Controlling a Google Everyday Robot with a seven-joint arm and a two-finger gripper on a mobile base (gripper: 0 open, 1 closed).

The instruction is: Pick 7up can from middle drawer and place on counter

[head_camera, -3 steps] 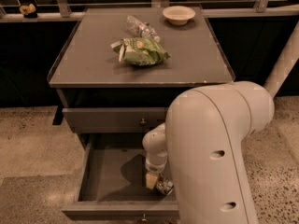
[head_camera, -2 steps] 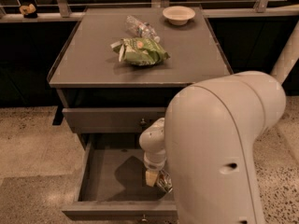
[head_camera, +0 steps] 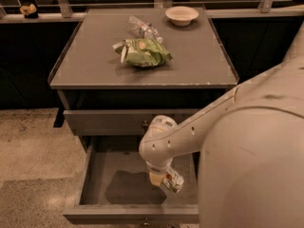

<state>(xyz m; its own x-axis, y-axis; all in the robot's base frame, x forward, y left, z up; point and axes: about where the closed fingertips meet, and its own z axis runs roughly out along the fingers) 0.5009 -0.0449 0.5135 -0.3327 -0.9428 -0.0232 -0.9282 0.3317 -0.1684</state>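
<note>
The middle drawer (head_camera: 118, 172) is pulled open below the counter (head_camera: 194, 56). My arm reaches down into it from the right. My gripper (head_camera: 163, 179) is at the drawer's right side, shut on the 7up can (head_camera: 174, 181). The can is silver and green and hangs tilted a little above the grey drawer floor. My wrist hides the can's upper left part. The arm's shadow lies on the floor to the left of the can.
On the counter lie a green chip bag (head_camera: 142, 52), a clear plastic bottle (head_camera: 142, 28) and a pale bowl (head_camera: 182, 15) at the back. The shut upper drawer front (head_camera: 104, 121) is just above my wrist. My arm's big shell (head_camera: 256, 151) fills the right side.
The wrist and the can have shifted slightly up and right inside the drawer. The arm's shell has swung to the right in the view.
</note>
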